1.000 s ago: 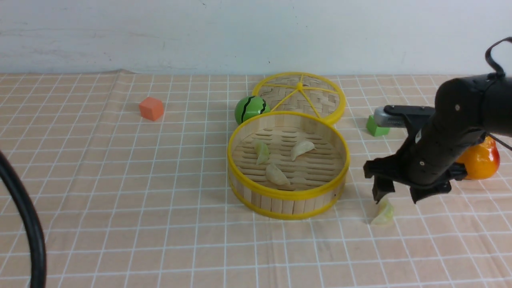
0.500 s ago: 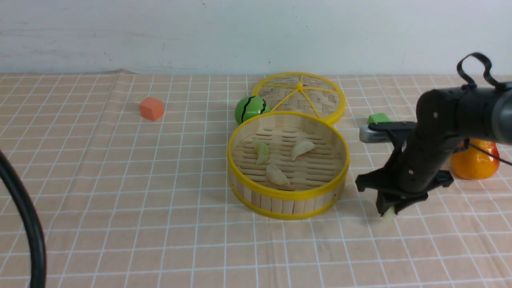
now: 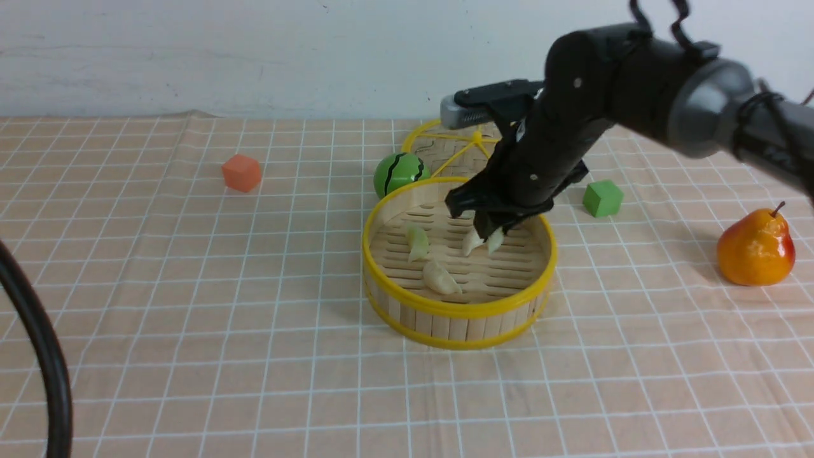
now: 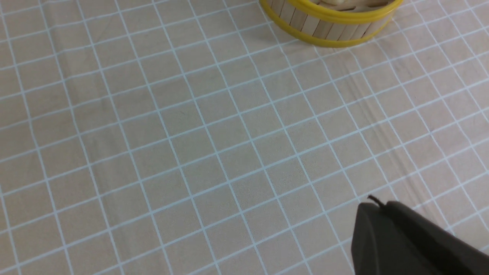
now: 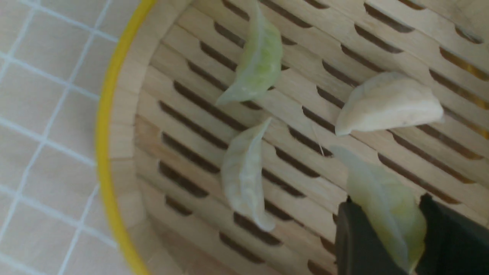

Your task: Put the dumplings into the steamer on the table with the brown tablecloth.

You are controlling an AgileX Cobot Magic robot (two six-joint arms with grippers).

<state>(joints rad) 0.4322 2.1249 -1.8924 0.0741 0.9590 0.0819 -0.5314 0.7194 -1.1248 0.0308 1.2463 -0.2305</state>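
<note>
The steamer (image 3: pixel 445 310) stands mid-table on the brown tablecloth (image 3: pixel 191 286). Three dumplings lie on its slats: one pale green (image 3: pixel 417 242), one cream near the front (image 3: pixel 440 277), one cream (image 3: pixel 472 242). My right gripper (image 3: pixel 486 232) hangs over the steamer's back half, shut on the fourth, light green dumpling (image 3: pixel 495 240). The right wrist view shows this dumpling (image 5: pixel 382 202) between the black fingers (image 5: pixel 355 244), just above the slats, with the other three beyond it (image 5: pixel 259 61), (image 5: pixel 387 103), (image 5: pixel 244 177). My left gripper (image 4: pixel 382 229) is shut and empty over bare cloth, well in front of the steamer.
The flat woven lid (image 3: pixel 445 149) lies behind the steamer, partly hidden by my right arm. A green watermelon ball (image 3: pixel 397 173) touches the steamer's back left. An orange cube (image 3: pixel 241 172), a green cube (image 3: pixel 601 198) and a pear (image 3: pixel 755 248) stand around. A black cable (image 3: pixel 38 356) is at the left.
My right gripper came down on the dumpling on the cloth right of the steamer, shut on it, lifted it and carried it left over the steamer.
</note>
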